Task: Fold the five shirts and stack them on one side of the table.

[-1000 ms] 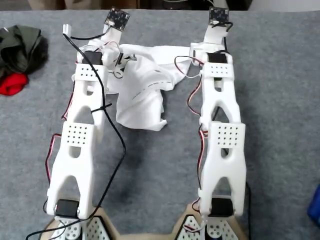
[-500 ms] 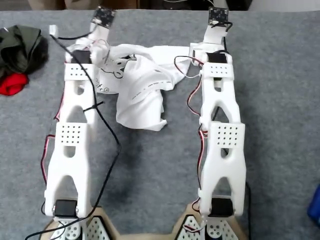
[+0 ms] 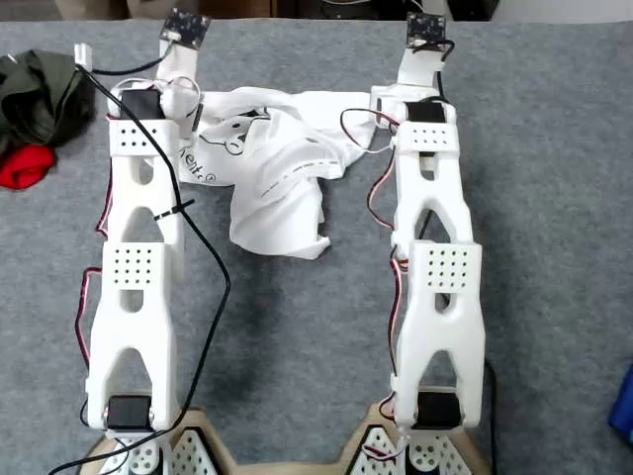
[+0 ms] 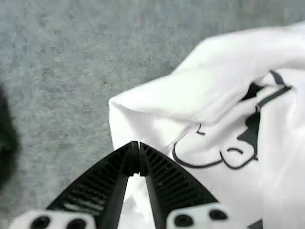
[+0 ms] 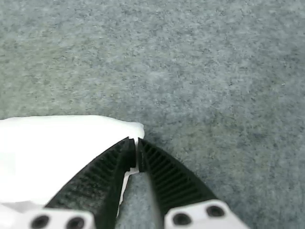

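A white shirt (image 3: 277, 163) with black print lies crumpled between the two arms at the far middle of the grey table (image 3: 554, 198). My left gripper (image 4: 135, 160) is shut and empty above the white shirt (image 4: 228, 114), near its left edge. My right gripper (image 5: 135, 155) is shut on a corner of the white shirt (image 5: 57, 152) at the far right. In the high view the left arm's wrist (image 3: 158, 104) and the right arm's wrist (image 3: 420, 109) stand at the shirt's two far ends.
A heap of dark green and red shirts (image 3: 40, 109) sits at the far left edge. A blue thing (image 3: 623, 406) pokes in at the near right edge. Grey table surface (image 3: 297, 336) lies open between the arms' bases.
The left arm has swung leftward without the shirt, uncovering more of its black print. The right arm has stayed almost still.
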You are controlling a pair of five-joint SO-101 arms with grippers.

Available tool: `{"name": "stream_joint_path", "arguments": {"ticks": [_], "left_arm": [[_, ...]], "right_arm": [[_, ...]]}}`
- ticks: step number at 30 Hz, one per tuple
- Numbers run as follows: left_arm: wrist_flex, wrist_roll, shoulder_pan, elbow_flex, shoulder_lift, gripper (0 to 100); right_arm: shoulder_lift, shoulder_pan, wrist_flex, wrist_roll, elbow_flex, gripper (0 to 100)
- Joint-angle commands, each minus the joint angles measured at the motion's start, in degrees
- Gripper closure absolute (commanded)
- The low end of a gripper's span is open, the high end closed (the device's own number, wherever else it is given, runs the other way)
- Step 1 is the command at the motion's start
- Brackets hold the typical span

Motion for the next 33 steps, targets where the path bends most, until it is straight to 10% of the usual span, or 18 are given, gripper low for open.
{"name": "stream_joint_path", "arguments": {"ticks": [1, 14, 20, 33], "left_arm": [[0.8, -3.1, -1.5, -2.8, -0.2, 98], [-6.9, -4.0, -2.1, -2.8, 7.9, 95], [-7.0, 11.5, -3.5, -2.9, 6.6, 78], [-8.4, 12.0, -4.0, -2.4, 5.4, 90]], "right_arm": [[-0.4, -0.7, 0.3, 0.8, -3.1, 99.3], [-0.4, -0.7, 0.5, 0.8, -3.0, 99.3], [-0.4, -0.7, 0.5, 0.8, -2.9, 99.3], [-0.4, -0.7, 0.5, 0.8, -2.9, 99.3]]}}
